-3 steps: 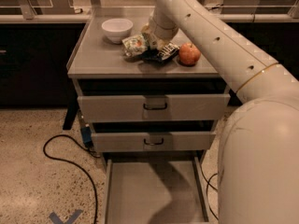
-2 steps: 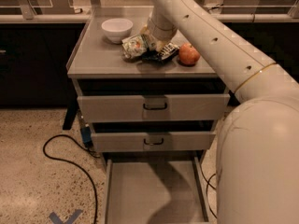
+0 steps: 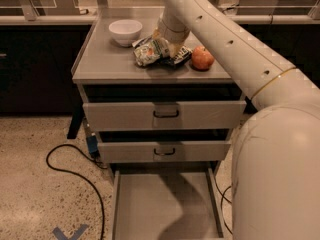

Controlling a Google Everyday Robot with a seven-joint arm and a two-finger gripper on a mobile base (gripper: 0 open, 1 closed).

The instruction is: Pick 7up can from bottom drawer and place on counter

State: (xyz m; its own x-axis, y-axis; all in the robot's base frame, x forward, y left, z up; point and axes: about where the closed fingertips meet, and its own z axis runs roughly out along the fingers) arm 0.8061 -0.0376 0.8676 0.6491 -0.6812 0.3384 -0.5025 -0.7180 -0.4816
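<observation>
Where the speckled floor (image 3: 30,184) meets a grey drawer cabinet, a black cable (image 3: 75,171) loops well below and left of the apple (image 3: 202,58), which sits on the cabinet's light-grey worktop (image 3: 105,64). Just left of the apple, the gripper (image 3: 167,46) reaches down over the 7up can (image 3: 147,54), a pale green-and-white shape that seems to lie on its side, long axis slanting front-left to back-right. Whether the jaws grip it cannot be told. Farther left stands a white bowl (image 3: 125,30). Far below the apple, the bottom drawer (image 3: 150,209) is pulled out.
</observation>
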